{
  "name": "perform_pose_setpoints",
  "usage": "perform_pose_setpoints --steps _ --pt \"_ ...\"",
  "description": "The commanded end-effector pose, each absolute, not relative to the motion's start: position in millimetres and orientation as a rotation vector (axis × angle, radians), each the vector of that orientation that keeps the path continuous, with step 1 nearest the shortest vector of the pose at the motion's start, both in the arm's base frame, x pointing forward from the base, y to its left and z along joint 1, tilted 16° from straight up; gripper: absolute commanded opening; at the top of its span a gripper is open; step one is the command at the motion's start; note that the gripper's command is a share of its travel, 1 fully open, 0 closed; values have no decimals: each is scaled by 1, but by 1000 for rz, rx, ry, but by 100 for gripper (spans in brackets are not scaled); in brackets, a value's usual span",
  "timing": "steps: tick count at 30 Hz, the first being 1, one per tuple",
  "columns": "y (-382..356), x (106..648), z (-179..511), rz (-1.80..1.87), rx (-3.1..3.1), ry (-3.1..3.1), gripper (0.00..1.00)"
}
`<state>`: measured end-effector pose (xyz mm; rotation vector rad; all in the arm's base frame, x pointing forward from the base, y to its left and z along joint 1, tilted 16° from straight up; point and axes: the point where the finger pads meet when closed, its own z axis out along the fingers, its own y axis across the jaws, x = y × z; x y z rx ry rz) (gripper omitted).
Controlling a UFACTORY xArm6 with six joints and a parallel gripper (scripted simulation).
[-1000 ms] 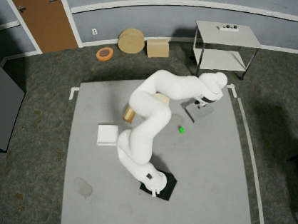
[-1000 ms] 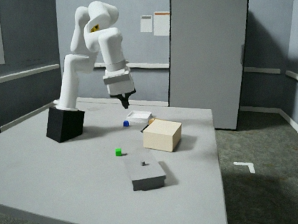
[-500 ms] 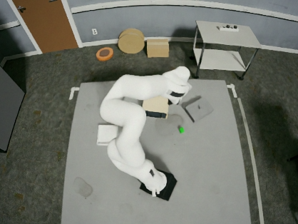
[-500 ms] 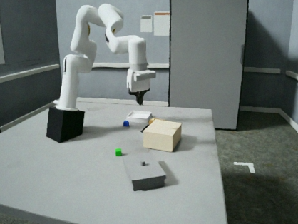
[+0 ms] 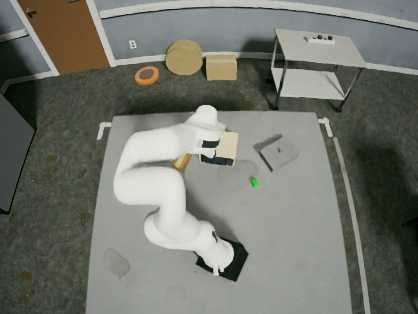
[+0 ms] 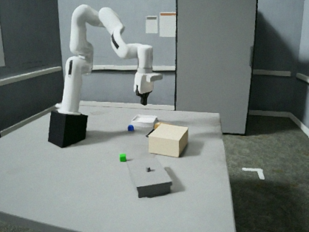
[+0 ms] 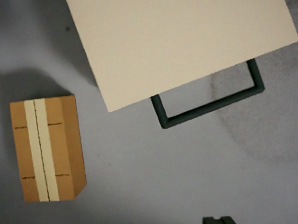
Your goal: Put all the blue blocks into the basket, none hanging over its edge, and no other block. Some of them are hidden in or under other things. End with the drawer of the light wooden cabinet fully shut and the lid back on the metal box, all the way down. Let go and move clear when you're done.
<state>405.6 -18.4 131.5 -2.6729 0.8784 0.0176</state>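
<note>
Gripper (image 5: 208, 154) (image 6: 144, 103) (image 7: 219, 220) fingers together, nothing held; open them above cabinet handle (image 6: 150, 133) (image 7: 214, 107), nearer tabletop's far edge, pull straight along drawer line

Top looks down, exterior faces across the table (all share the cabinet), wrist looks down close.

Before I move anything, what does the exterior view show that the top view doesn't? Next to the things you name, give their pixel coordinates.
Only exterior: the blue block (image 6: 131, 128), the white basket (image 6: 142, 125) and two wall sheets (image 6: 151, 24) (image 6: 167, 26).

Only top: the brown door (image 5: 65, 35), the trolley (image 5: 320, 47) and the orange ring (image 5: 138, 77) on the floor.

Both: the arm (image 5: 150, 144) (image 6: 76, 33), green block (image 5: 255, 182) (image 6: 123, 157), metal box (image 5: 282, 157) (image 6: 153, 177), cabinet (image 5: 229, 142) (image 6: 166, 134), and part of the tan box (image 5: 181, 162) (image 6: 159, 125) beside the cabinet.
</note>
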Motion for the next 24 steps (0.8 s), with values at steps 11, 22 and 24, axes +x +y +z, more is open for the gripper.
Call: perform_pose_setpoints --steps 11,22,24 --pt "110 327 125 -157 -2857 319 0" --pt "132 301 119 -200 -2873 155 0" --pt "132 301 119 -200 -2873 155 0"
